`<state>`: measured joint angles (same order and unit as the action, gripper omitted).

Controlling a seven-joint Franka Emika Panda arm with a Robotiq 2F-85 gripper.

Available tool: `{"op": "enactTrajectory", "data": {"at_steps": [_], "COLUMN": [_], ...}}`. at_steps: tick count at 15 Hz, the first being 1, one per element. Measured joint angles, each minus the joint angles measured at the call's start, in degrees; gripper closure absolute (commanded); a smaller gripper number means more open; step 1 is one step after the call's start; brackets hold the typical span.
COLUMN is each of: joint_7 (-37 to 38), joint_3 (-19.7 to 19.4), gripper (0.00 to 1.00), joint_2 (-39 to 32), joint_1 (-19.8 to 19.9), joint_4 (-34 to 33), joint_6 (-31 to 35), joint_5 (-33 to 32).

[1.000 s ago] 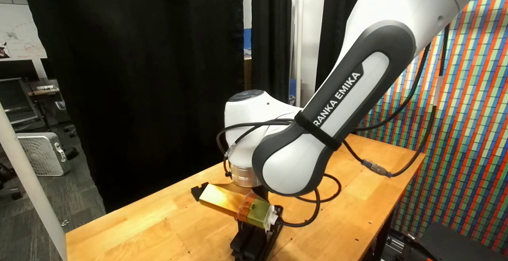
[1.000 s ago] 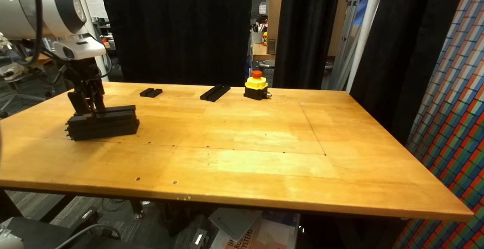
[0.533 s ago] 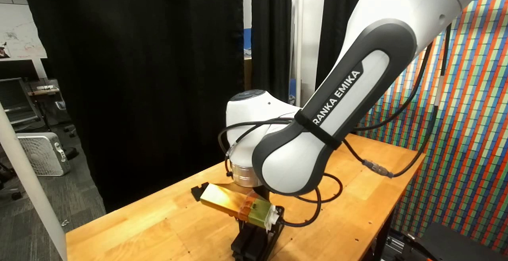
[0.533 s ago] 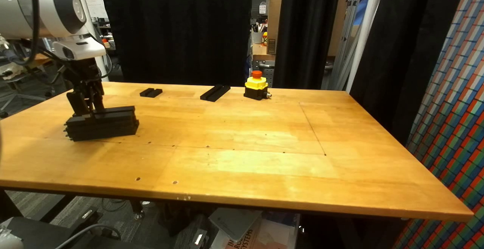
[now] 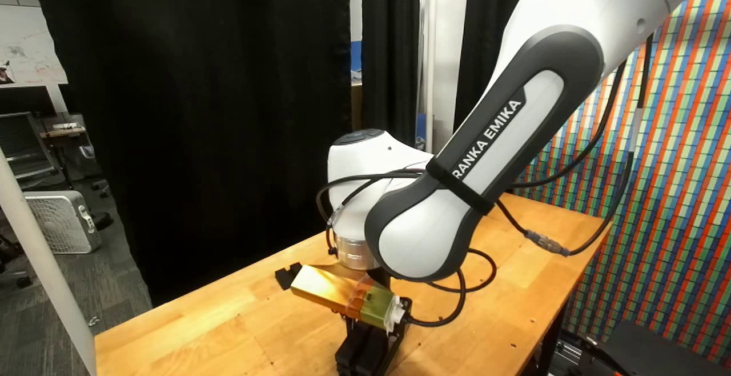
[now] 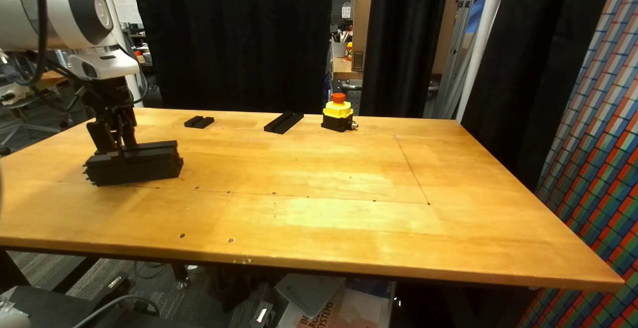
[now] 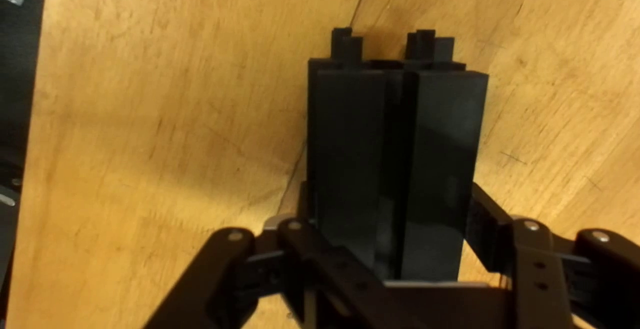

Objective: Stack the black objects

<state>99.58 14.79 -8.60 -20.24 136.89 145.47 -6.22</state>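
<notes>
Gripper (image 6: pixel 123 149) clasps the top piece (image 6: pixel 154 150) of a stack of long black bars (image 6: pixel 137 172) on a wooden table (image 6: pixel 324 228), toward its left end, in an exterior view. Well apart from the stack, near the far edge, lie a small black slab (image 6: pixel 199 122) and a longer grooved bar (image 6: pixel 284 122), with a red-topped yellow box (image 6: pixel 338 110) near the latter. Bare tabletop stretches from the stack to the right-hand edge. Past a gap in the black curtains (image 6: pixel 234 39), a pale cup (image 6: pixel 340 49) holds slim items (image 6: pixel 341 36).

In an exterior view, the white arm (image 5: pixel 497 136) reaches over the table, a taped gold-and-green box (image 5: pixel 342 297) hiding much of the gripper; the frame's lower edge cuts off the stack. A box fan (image 5: pixel 60 222) appears in this view alone.

In the wrist view, both fingers (image 7: pixel 492 236) sit against the top piece's long sides. A groove (image 7: pixel 397 134) runs along its middle; prongs (image 7: pixel 425 46) jut from the stack's end, the table's edge at frame left.
</notes>
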Motion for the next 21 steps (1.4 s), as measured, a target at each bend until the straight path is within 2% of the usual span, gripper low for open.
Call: {"op": "enactTrajectory", "data": {"at_steps": [1, 3, 9, 13, 17, 21], "joint_7": [-0.08, -0.39, -2.35, -6.19, -17.80, -34.01], "joint_3": [0.00, 0.00, -0.22, -0.81, -2.28, -4.80], "gripper": [0.06, 0.00, 0.00, 0.00, 0.00, 0.00], "joint_2": [0.02, -0.01, 0.10, 3.64, 7.41, 6.49], "joint_1": [0.00, 0.02, 0.13, 1.10, 4.18, 7.91], "joint_4": [0.02, 0.21, 0.69, -1.57, -7.60, -13.67], "joint_6": [0.00, -0.09, -1.59, -10.43, -20.78, -23.85], "joint_5": [0.04, 0.61, 1.32, 0.54, -2.23, -6.88]}}
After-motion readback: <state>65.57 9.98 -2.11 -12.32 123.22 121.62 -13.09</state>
